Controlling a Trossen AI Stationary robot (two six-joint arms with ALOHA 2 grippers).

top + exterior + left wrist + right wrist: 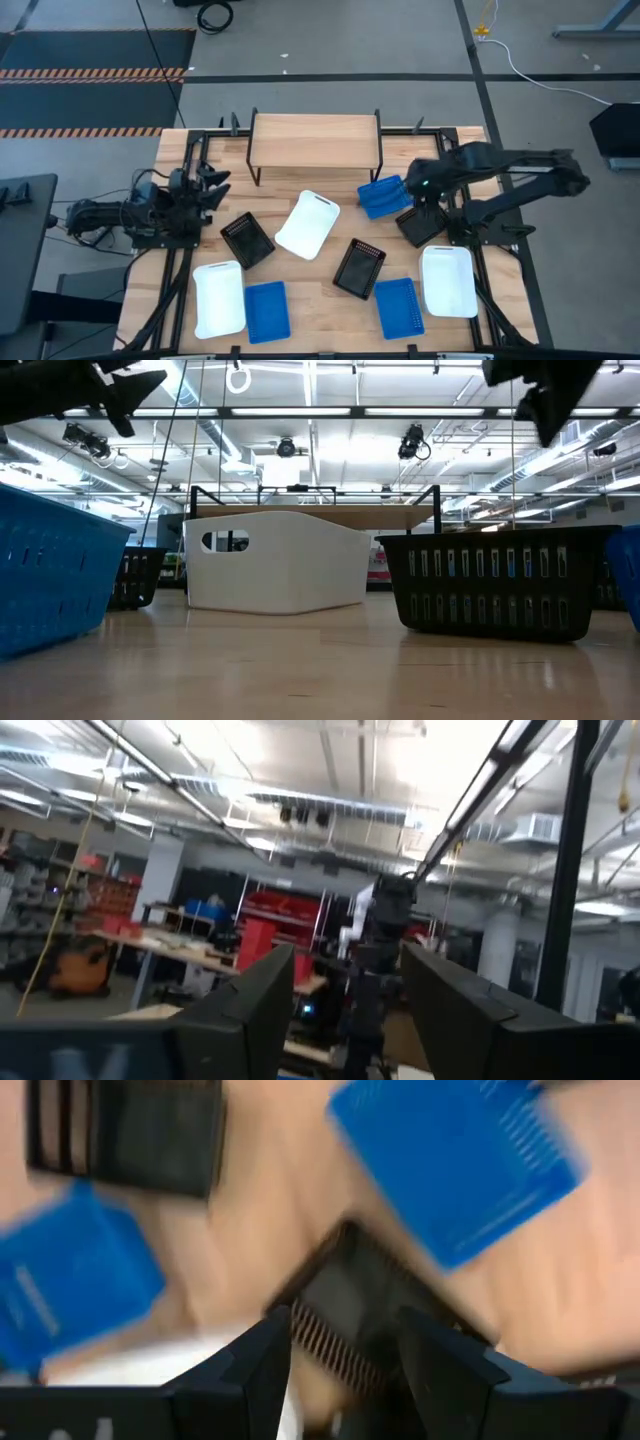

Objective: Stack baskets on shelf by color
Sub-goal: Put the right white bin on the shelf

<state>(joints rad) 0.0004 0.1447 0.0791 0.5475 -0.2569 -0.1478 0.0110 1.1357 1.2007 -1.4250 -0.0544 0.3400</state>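
Overhead ceiling strip lights [330, 412] are lighting everything evenly, shadows soft. Right wrist view is smearing badly, probably motion blur; left wrist view is slightly soft.

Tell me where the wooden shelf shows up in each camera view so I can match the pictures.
High view: the shelf sits at the table's top centre.
Low view: the shelf is in the background, its plank showing behind the white basket.
Left wrist view: part of its plank shows low down, left of centre, behind the fingers.
Right wrist view: not in it.
Shared landmark: the white basket lying in front of the shelf.
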